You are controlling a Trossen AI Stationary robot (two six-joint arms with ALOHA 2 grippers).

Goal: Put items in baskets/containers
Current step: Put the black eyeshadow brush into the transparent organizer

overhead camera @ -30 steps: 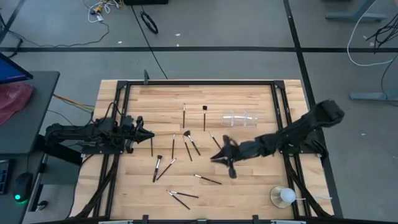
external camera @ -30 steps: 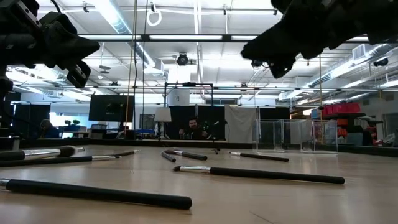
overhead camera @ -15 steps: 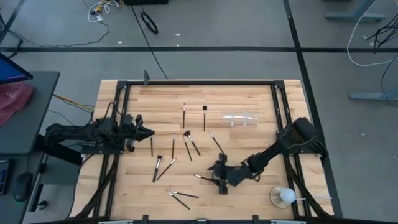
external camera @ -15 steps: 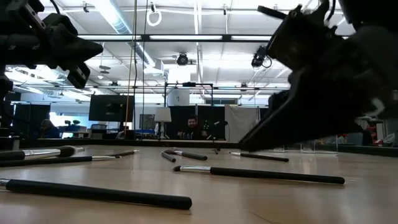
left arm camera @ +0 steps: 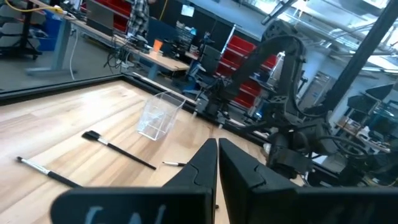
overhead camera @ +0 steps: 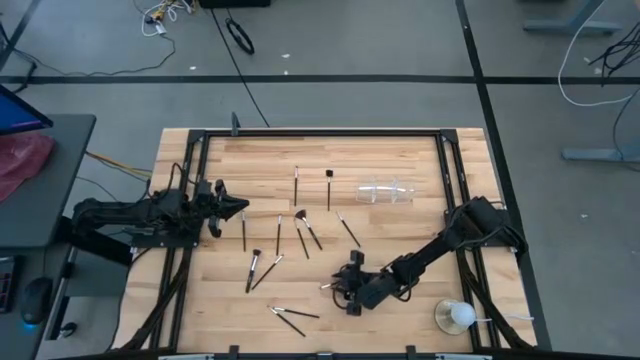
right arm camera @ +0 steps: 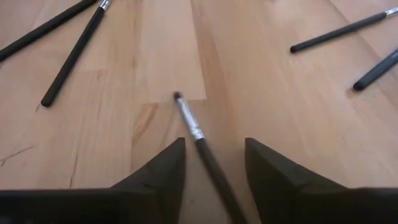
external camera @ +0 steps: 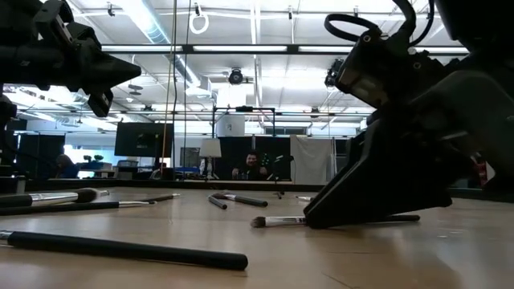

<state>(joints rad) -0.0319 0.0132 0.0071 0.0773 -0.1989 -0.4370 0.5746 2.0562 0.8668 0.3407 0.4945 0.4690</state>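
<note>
The pale wooden plank worktop (overhead camera: 400, 160) carries everything, and the step in hand is the pick: the right arm is bent low over it with the right claw (overhead camera: 349, 291) released, its two dark fingers spread either side of one thin dark-handled makeup brush with a silver ferrule (right arm camera: 198, 134). In the right wrist view that brush runs straight out between the fingers, bristle tip farthest from the claw, and the fingers are not yet pressed on the handle. The small clear plastic tray (overhead camera: 386, 190) stands well beyond the right claw, towards the far edge of the worktop, and looks empty, so the task seems barely begun; the other dark stick brushes (overhead camera: 300, 237) lie scattered between the two claws. The left claw (overhead camera: 232, 206) hangs clenched, fingers together, above the worktop near its own side, waiting. Next the right claw needs to close squarely on the thin handle, which may roll or slip flat against the wood, then lift and carry it to the tray. Compared with a second ago, the right arm has swung away from the tray side and dropped from well above the worktop to the brush; the left arm has hardly moved.
</note>
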